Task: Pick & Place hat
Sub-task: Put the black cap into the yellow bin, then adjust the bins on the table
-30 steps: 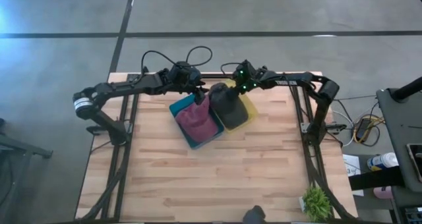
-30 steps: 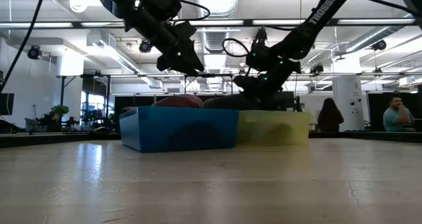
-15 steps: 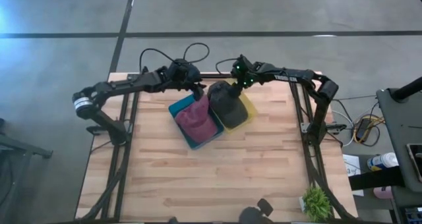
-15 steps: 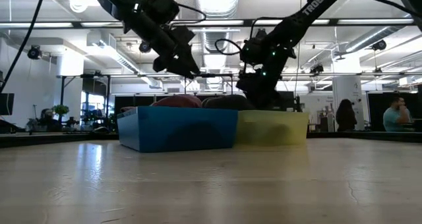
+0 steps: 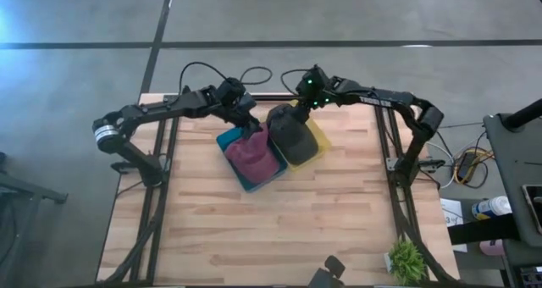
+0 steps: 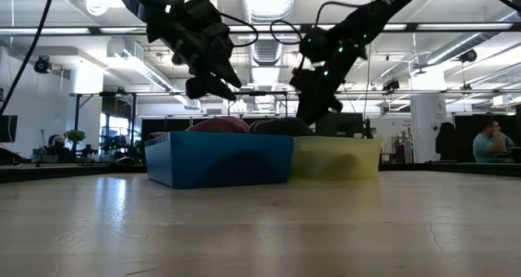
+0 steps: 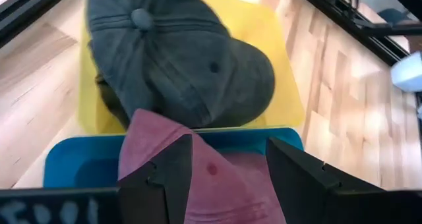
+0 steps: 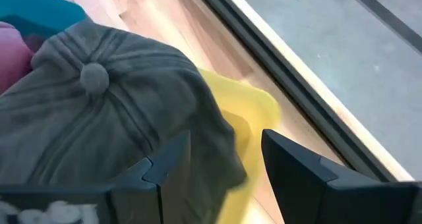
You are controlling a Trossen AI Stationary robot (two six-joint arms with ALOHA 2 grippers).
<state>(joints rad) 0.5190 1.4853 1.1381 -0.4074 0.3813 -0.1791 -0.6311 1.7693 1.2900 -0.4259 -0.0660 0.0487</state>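
Both grippers hang over the two bins near the far edge of the tabletop (image 5: pixel 254 229). Left gripper (image 5: pixel 251 127) hovers with fingers apart and empty above the pink hat (image 5: pixel 252 155), which lies in the blue bin (image 5: pixel 241 176). Right gripper (image 5: pixel 298 110) is also spread and empty, just above the gray hat (image 5: pixel 292 135) resting in the yellow bin (image 5: pixel 319 140). The bins touch side by side.

Wooden table (image 5: pixel 279 220): blue bin (image 5: pixel 247 176) touching yellow bin (image 5: pixel 320 141), far edge; small plant (image 5: pixel 405 259) near corner.
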